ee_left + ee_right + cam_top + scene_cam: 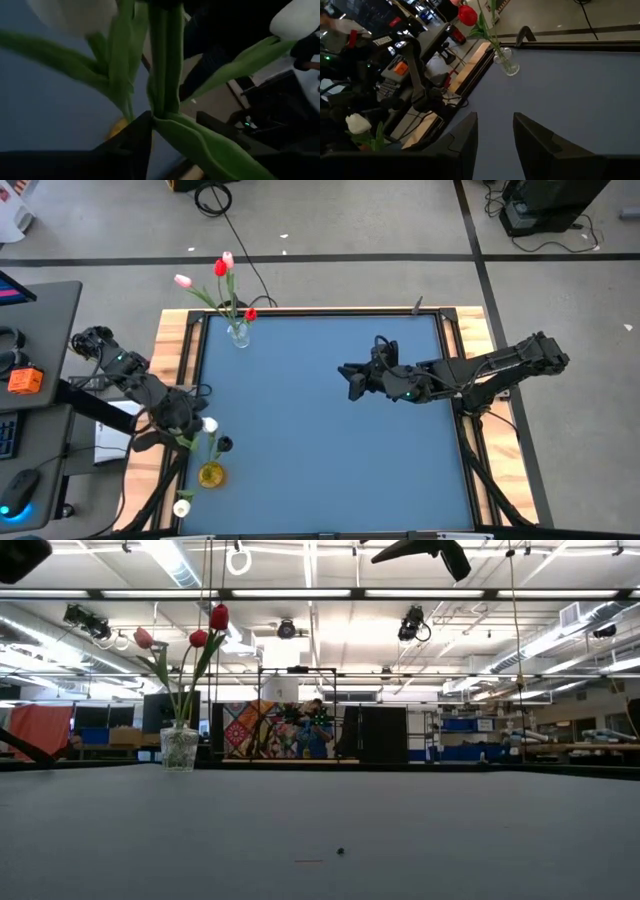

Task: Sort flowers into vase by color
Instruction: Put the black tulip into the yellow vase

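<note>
At the lower left of the high view, two white tulips [209, 425] stand in a small yellow vase [211, 474] at the left edge of the blue surface [330, 430]. One white bud sits above the vase in the frame, the other [181, 508] below it, near the bottom edge. The stems are thin and green with long folded leaves — in the left wrist view a thick green stem and leaf [167, 75] fill the middle of the frame, with pale white buds at the upper left and upper right corners.

The left gripper [180, 423] is right at these white flowers, its dark fingers [131, 145] beside the stem. Whether they still clasp the stem or stand apart from it, I cannot tell.

Right of centre in the high view, the right gripper [356, 381] hangs over bare surface, well apart from both vases. Its two fingers [462, 137] stand part-way apart with blue surface showing between them and nothing held.

Farther off, at the upper left of the surface, a clear glass vase [239, 333] holds the coloured tulips — two pink buds and one red bud on long, leaning green stems. A further small red bud [250, 314] shows just right of the glass in the high view.
</note>
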### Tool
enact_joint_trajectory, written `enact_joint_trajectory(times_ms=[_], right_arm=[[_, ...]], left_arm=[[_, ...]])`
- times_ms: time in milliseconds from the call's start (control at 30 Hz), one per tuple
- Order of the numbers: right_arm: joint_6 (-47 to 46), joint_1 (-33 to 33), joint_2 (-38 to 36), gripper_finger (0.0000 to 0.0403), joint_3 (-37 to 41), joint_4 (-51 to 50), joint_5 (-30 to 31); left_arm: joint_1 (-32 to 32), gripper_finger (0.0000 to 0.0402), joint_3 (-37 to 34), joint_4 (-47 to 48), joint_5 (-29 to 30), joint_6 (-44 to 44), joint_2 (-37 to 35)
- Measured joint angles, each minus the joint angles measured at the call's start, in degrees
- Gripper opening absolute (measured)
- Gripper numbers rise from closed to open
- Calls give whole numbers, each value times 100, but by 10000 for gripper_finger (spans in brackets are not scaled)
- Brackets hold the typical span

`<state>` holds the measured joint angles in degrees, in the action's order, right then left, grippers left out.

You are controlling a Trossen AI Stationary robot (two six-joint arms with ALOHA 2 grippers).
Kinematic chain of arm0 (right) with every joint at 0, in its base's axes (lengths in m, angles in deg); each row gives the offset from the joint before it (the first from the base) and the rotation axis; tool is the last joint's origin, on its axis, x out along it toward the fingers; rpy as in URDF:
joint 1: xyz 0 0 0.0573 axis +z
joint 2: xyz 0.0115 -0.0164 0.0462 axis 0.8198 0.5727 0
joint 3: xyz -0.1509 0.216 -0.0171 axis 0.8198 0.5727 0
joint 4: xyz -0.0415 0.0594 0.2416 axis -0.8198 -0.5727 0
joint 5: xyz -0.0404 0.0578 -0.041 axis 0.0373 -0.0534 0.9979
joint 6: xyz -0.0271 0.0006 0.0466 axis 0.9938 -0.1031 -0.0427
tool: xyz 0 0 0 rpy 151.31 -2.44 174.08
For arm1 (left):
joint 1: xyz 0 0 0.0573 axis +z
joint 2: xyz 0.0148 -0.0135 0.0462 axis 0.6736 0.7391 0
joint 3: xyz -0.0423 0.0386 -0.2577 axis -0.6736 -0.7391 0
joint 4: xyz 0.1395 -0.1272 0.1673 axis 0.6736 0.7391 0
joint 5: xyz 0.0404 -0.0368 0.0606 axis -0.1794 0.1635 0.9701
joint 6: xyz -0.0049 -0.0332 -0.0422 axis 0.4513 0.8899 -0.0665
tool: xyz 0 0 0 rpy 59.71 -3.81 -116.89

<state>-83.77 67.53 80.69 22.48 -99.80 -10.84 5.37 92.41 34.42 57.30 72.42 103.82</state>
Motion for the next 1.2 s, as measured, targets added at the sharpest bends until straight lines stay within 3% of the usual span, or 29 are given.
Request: enact_joint_trajectory(times_ms=[233,533,633,733,1000,1200], right_arm=[[124,0,0,133,0,4,-90],[217,-41,0,133,0,-13,-214],[233,-61,0,133,0,-15,-294],[260,-99,0,133,0,-26,-424],[323,-256,0,133,0,-33,-660],[406,-285,0,133,0,-26,-652]], left_arm=[[-2,203,2,66,-611,406,0],[-2,208,18,270,-971,680,-11],[0,208,210,745,-983,678,35],[-2,208,595,1341,-875,612,137],[-2,208,1372,2289,209,445,395],[-2,208,1410,2861,189,650,569]])
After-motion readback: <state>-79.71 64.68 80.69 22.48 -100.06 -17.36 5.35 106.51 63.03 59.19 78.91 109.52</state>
